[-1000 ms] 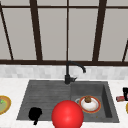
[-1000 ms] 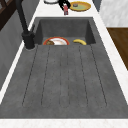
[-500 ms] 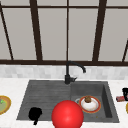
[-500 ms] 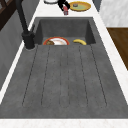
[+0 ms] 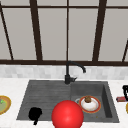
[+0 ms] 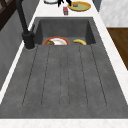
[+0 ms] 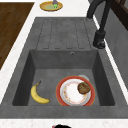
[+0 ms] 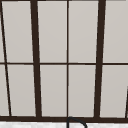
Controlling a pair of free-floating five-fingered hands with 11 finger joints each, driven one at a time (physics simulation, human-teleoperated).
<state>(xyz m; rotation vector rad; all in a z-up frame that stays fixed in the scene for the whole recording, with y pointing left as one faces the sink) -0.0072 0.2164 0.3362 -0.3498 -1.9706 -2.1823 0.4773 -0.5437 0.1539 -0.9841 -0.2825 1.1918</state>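
Observation:
My left hand [image 5: 35, 114] appears low in front of the grey drainboard [image 5: 40, 97] in the front view, beside a big red ball [image 5: 67, 115] close to the camera. Near the picture's right edge, my right hand [image 5: 125, 91] hangs above the counter, just over a small red item [image 5: 121, 99]. The left side view shows that hand [image 6: 63, 2] with fingers spread downward next to the red item [image 6: 65, 10]. In the basin lie a red-rimmed plate [image 7: 72, 96] carrying a brown lump [image 7: 83, 87] and a banana [image 7: 38, 96].
A black faucet [image 5: 68, 75] rises behind the sink. One yellow plate [image 5: 3, 105] with something green sits on the left counter, another yellow plate [image 6: 79, 6] on the right counter. Window panes fill the wall above.

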